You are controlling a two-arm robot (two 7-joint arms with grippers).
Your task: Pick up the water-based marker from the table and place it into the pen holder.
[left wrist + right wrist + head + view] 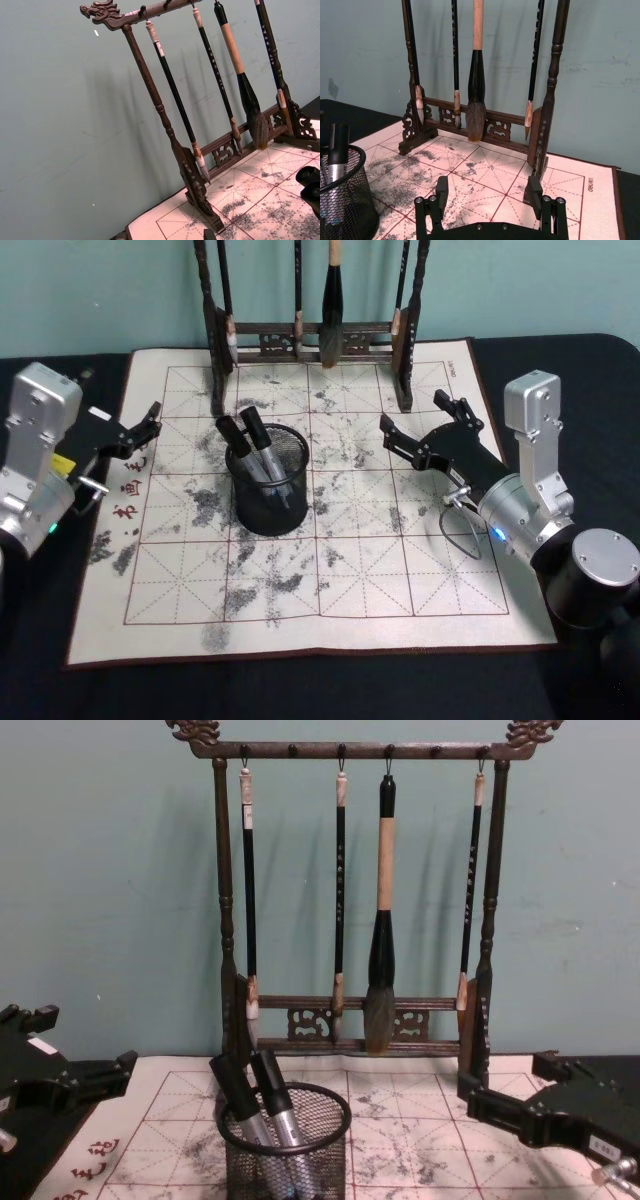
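**Markers stand in the mesh cup, both pincers apart**

The head view takes in the whole grid-printed practice mat on the black table, with red characters printed along its 9 o'clock edge, too small to read. The chest view adds the top bar of the brush rack and its four hanging brushes, which the head view cuts off.

The pen holder sits near the mat's middle, with two black-capped markers leaning inside it toward 11 o'clock. The right pincer hovers at the holder's 3 o'clock, well apart from it, fingers spread and holding nothing. The left pincer rests at the holder's 9 o'clock over the mat's edge, fingers spread wide, also holding nothing.

The right wrist view shows small print at the mat's corner, sideways and not clearly legible.
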